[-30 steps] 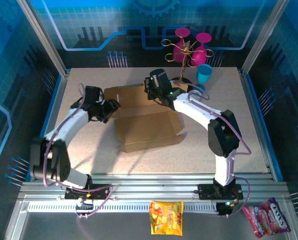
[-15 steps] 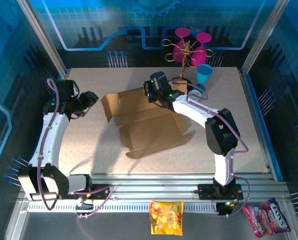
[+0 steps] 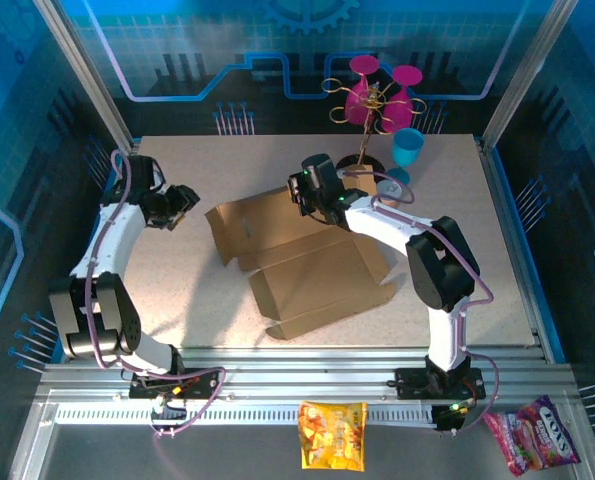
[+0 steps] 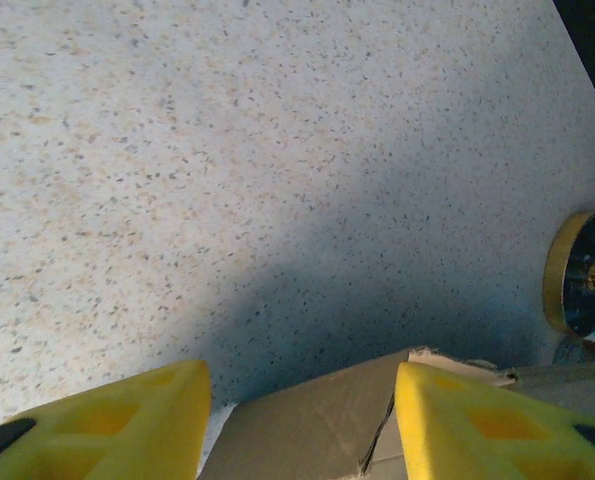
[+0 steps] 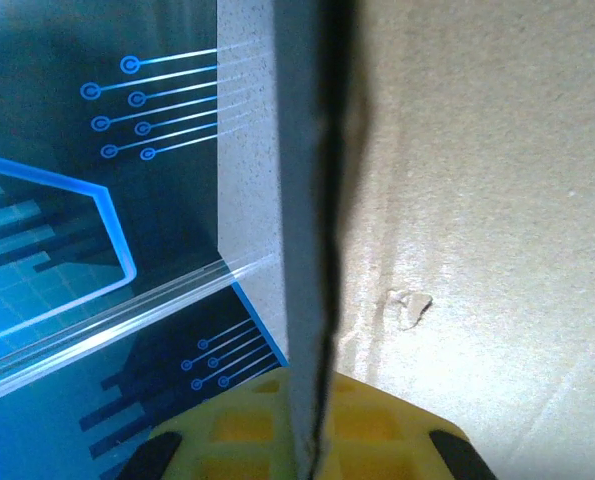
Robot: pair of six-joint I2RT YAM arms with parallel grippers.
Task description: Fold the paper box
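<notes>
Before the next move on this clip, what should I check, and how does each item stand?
1. Right gripper shut on the paper box: ok. The right wrist view shows a cardboard edge clamped between its pads.
2. Left gripper open and holding nothing: ok. It sits left of the box, apart from it.
3. Box folded into shape: not ok. It lies as an open creased sheet with its flaps spread.
4. Box fully on the table: not ok. The right gripper holds its back edge up.
5. Right arm clear of the blue cup and the stand of pink glasses behind it: cannot tell. From above they look close.
</notes>
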